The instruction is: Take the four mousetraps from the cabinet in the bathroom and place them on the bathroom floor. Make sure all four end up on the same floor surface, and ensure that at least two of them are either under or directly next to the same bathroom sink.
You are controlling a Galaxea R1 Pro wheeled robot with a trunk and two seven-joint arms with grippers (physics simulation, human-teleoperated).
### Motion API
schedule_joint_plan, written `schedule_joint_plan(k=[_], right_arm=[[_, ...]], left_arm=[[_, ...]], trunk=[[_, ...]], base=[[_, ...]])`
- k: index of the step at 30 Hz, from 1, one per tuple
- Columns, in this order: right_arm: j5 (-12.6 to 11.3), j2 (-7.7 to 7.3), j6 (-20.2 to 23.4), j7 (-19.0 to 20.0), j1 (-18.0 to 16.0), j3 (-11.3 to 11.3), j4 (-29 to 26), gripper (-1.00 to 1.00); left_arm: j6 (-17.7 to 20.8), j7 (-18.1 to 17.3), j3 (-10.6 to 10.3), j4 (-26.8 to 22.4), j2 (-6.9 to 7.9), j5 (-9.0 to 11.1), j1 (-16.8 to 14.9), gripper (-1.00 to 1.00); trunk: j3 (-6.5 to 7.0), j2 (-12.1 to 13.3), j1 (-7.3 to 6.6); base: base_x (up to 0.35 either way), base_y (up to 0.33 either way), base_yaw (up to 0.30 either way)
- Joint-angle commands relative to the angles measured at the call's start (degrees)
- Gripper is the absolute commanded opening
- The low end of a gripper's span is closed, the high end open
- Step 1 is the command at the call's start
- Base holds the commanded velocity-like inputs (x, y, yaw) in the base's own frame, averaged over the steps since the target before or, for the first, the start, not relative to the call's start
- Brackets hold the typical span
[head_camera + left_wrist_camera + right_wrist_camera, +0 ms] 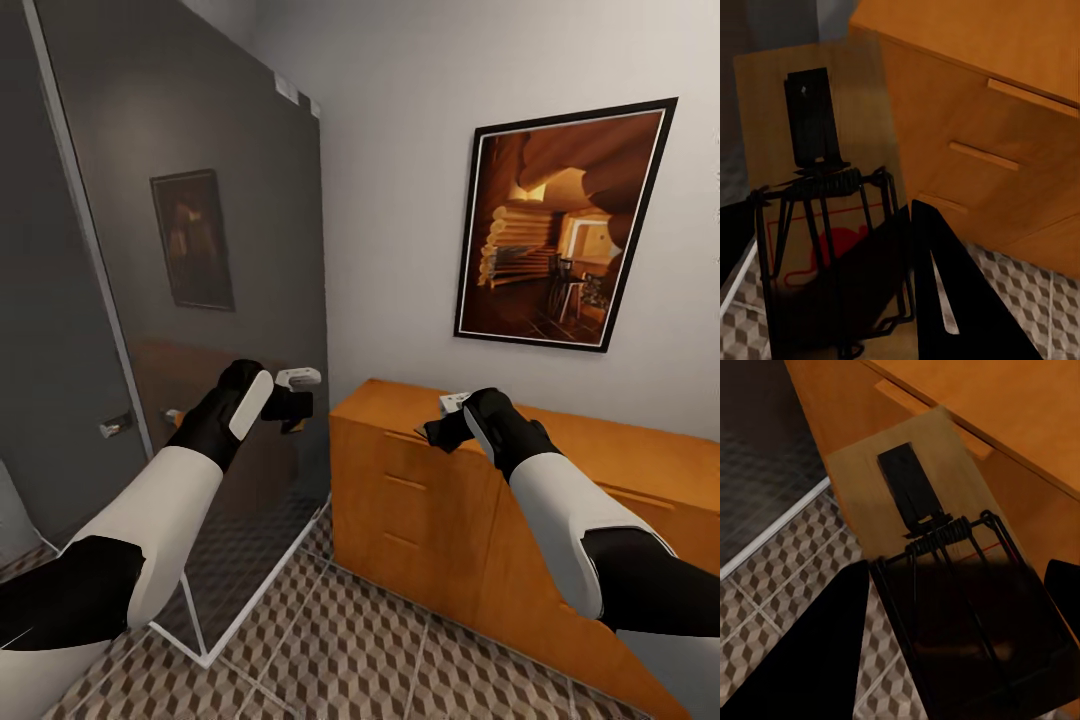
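Mousetraps: one (825, 247) pinched in left gripper (293, 405) by glass panel (200, 250), one (937, 555) pinched in right gripper (440, 430) over cabinet (420, 490) front; head view shows traps poorly, prob. same grip. Tiled bathroom floor (380, 650) below.

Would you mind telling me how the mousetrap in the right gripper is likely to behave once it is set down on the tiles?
The mousetrap is a flat wooden board, so it probably stays stiff and lies flat without rolling. It looks thin and small against the floor tiles, so it is likely light and could slide if nudged. Its wire spring stands proud and might snag a finger.
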Motion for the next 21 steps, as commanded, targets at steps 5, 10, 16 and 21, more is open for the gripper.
schedule_joint_plan(k=[5, 10, 16, 21], right_arm=[[0.60, -0.01, 0.19, 0.44, -0.04, 0.10, -0.07, -1.00], [0.60, -0.01, 0.19, 0.44, -0.04, 0.10, -0.06, -1.00], [0.59, 0.07, 0.22, 0.44, -0.04, 0.19, 0.02, -1.00], [0.52, 0.08, 0.20, 0.44, -0.04, 0.19, 0.11, -1.00]], left_arm=[[0.22, 0.43, -0.13, -0.06, 0.02, 0.45, -0.05, -1.00], [0.23, 0.43, -0.13, -0.05, 0.02, 0.42, -0.05, -1.00], [0.23, 0.42, -0.16, 0.07, 0.07, 0.50, -0.05, -1.00], [0.09, 0.42, -0.19, 1.45, 0.10, 0.37, -0.05, -1.00]], trunk=[[-0.08, -0.05, -0.01], [-0.08, -0.05, -0.01], [-0.08, -0.05, -0.01], [-0.08, -0.05, -0.01]], base=[[-0.262, 0.001, 0.000], [-0.336, 0.000, 0.000], [-0.345, 0.000, 0.000], [-0.346, 0.000, 0.000]])
